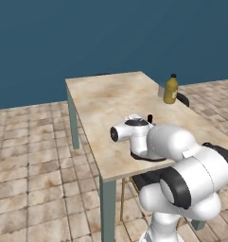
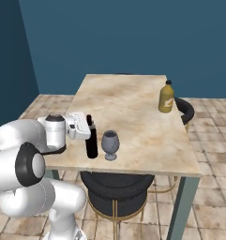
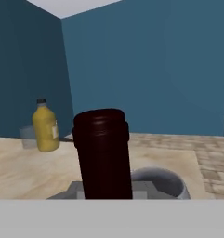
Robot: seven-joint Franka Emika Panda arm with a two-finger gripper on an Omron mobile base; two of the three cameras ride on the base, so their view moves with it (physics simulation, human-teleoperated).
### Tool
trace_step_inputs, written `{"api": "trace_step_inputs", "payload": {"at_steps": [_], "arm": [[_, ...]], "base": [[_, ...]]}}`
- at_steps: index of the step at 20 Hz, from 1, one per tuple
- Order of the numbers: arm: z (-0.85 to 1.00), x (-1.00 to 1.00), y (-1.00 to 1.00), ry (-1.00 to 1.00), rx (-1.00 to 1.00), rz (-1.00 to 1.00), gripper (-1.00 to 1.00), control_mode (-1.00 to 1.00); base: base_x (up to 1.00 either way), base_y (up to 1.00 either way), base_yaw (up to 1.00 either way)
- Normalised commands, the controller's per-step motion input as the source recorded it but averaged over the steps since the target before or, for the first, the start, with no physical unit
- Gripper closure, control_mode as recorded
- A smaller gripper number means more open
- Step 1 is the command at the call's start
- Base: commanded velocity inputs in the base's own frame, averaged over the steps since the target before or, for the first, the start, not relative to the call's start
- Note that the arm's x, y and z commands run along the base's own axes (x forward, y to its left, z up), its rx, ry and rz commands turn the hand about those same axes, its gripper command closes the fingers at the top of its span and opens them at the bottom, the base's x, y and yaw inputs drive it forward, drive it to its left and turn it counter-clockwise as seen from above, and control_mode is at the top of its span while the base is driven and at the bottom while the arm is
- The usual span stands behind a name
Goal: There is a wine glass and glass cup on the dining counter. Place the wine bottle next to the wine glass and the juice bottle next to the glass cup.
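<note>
The near edge of the table (image 2: 133,122) is crowded: the wine bottle (image 2: 91,140) stands upright with the wine glass (image 2: 110,144) just beside it, leaving a narrow gap; the middle of the top lies bare and passable; at the far right edge the juice bottle (image 2: 166,96) and glass cup (image 3: 27,136) stand close together; stools (image 2: 116,190) block the space beneath.

Black round stool (image 2: 115,186) under counter, tiled floor (image 1: 35,156), blue wall (image 2: 133,37)

One wine bottle (image 2: 91,140), one juice bottle (image 2: 166,97), one wine glass (image 2: 110,144), one glass cup (image 3: 28,136).
</note>
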Motion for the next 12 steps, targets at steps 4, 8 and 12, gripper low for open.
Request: {"api": "trace_step_inputs", "payload": {"at_steps": [4,8,12], "arm": [[-0.22,0.0,-0.07,0.0,0.0,0.0,-1.0,-1.0],[-0.17,-0.03,-0.06,0.0,0.0,0.0,-1.0,-1.0],[-0.14,-0.05,-0.06,0.0,0.0,0.0,-1.0,-1.0]], "base": [[0.0,0.0,0.0],[0.0,0.0,0.0],[0.0,0.0,0.0]]}}
